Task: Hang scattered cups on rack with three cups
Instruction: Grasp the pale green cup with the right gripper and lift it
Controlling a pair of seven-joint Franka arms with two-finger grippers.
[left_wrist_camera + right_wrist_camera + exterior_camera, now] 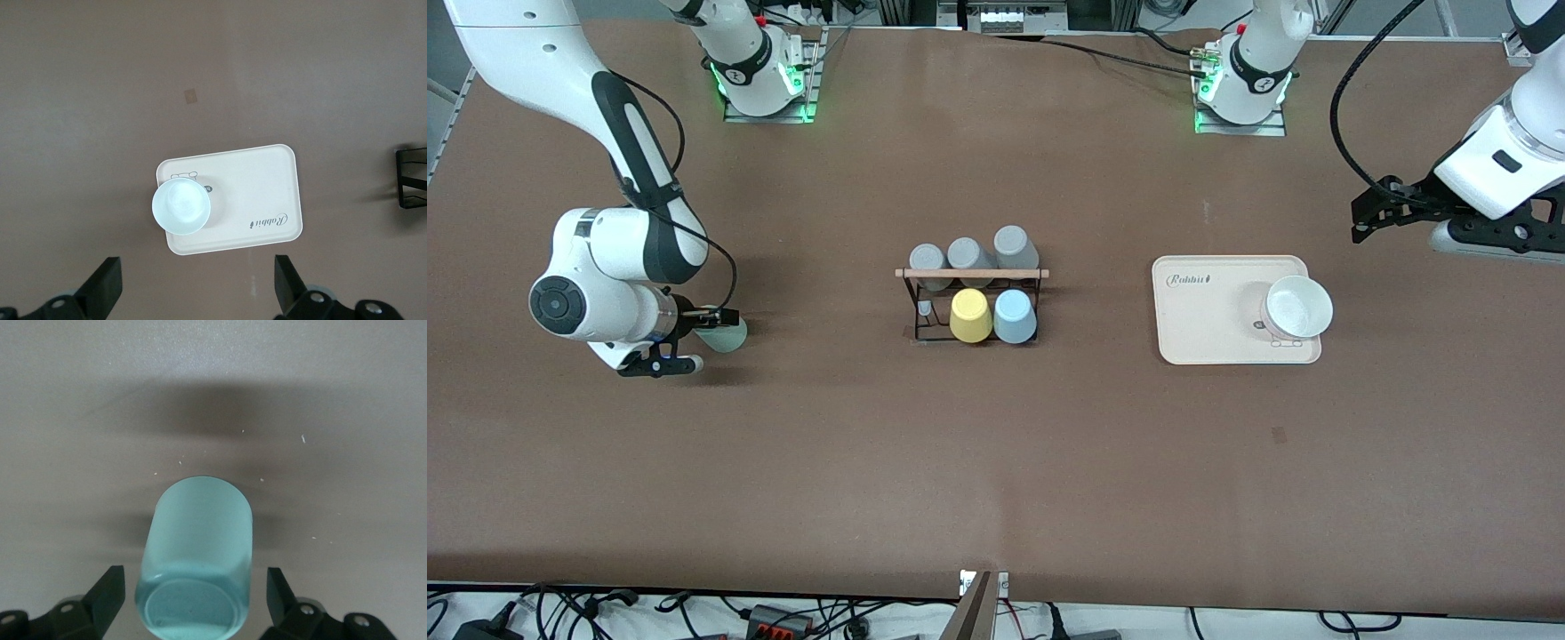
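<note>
At the left of the front frame, the right pincer (710,338) is down at the brown surface (996,462) with the mint green cup (727,333), which stands upside down at the right arm's end. In the right wrist view this cup (195,560) sits between the fingers (107,597), which stand apart on either side with a gap showing, so I judge it bracketed but not yet clamped. At the frame's centre stands the black wire rack (971,302) with its wooden rod (971,274) along the top. Three grey cups (969,256) hang upside down in a row on the pegs farther from the front camera, and on the nearer row a yellow cup (970,316) and the light blue cup (1015,316) sit inverted side by side, leaving one nearer peg (925,309) bare. Right of centre lies a cream rectangular tray (1200,311) carrying a small white bowl (1298,307). At the upper right edge the left pincer (1369,218) waits high over the bare surface near that tray, its fingers (103,287) spread wide and holding nothing. By my reading the task is half done: the blue cup is already hung, while the mint one has yet to be gripped, carried to the rack and lowered over the bare peg.
</note>
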